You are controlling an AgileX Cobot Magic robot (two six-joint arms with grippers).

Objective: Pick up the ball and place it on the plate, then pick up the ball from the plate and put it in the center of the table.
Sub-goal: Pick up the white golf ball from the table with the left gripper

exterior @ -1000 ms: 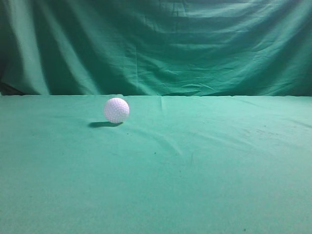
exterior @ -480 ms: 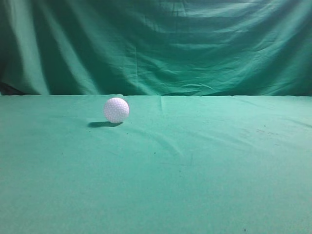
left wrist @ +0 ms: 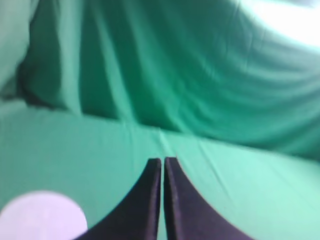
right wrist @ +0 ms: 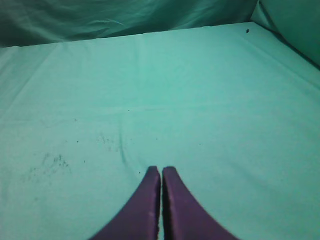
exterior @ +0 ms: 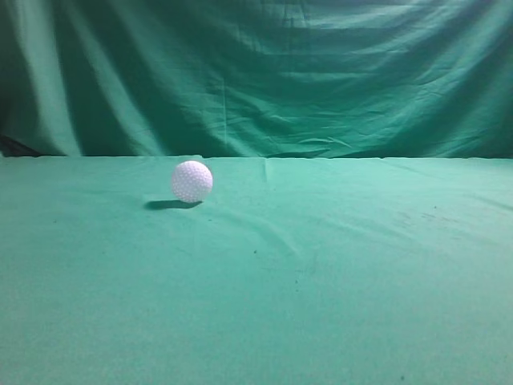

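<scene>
Ball (exterior: 191, 181) sits on the table (exterior: 321, 305) at approx 10 o'clock from the middle of the exterior view, nothing touching it, and no plate shows in any view. Left pincer (left wrist: 163, 161) and right pincer (right wrist: 161, 170) both have tips pressed together w/ nothing held; a blurred white round shape (left wrist: 42, 216) lies at 8 o'clock of the left tips, prob. the ball. Judgement: left arm should take it — spread tips first, centre over the ball, then descend straight & squeeze gently so it can't roll off.
</scene>
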